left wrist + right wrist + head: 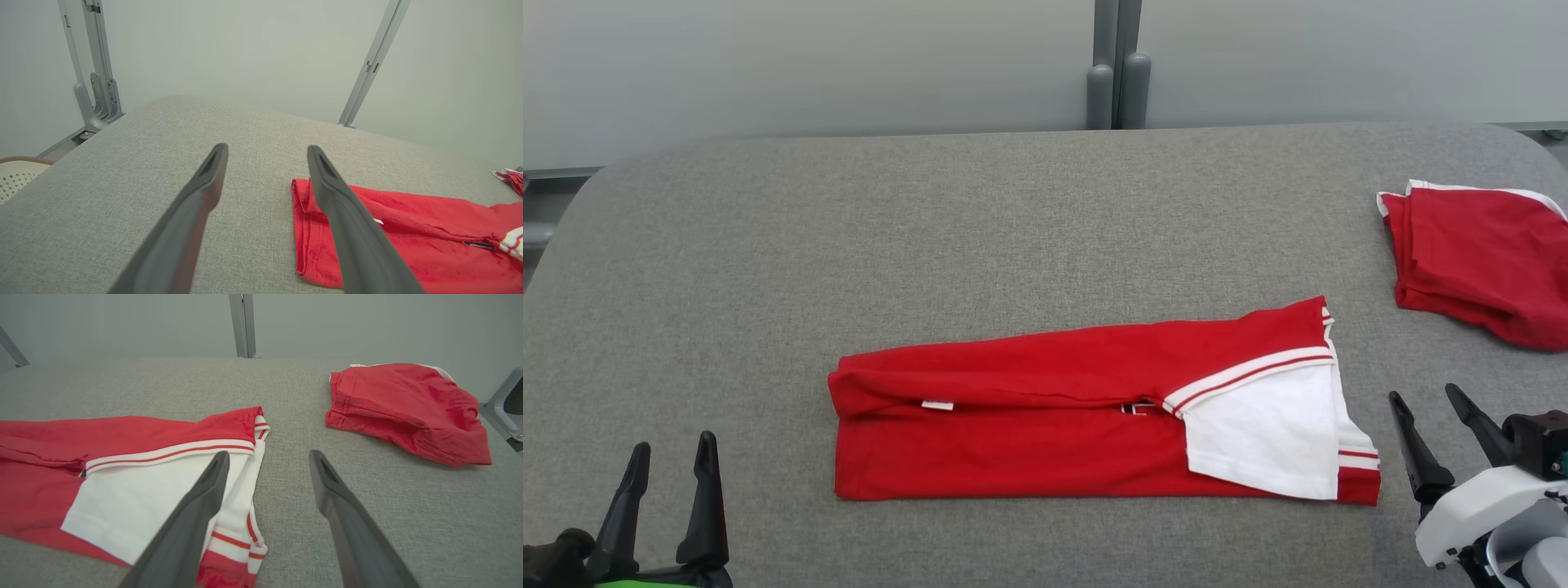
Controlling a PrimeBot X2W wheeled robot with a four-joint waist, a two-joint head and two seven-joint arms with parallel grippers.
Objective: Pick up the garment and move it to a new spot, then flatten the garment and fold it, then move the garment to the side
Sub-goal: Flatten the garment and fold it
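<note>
Grey fabric table (768, 245) | red garment (1054, 425) folded lengthwise, white striped panel at right | both arms' jaws apart, empty

The left tool (267, 149), spread wide, hangs over the grey table (122, 183) beside the garment (429, 237) (red, folded).

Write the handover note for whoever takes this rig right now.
Left tool: open, empty, near left, clear of the red-and-white fabric garment.
Right tool: open, empty, just right of its white end.
Garment: flat in the middle of the grey cloth-covered table, folded lengthwise into a long band.
Left to do: probably fold it shorter, then move it aside. A second folded red garment lies far right.
</note>
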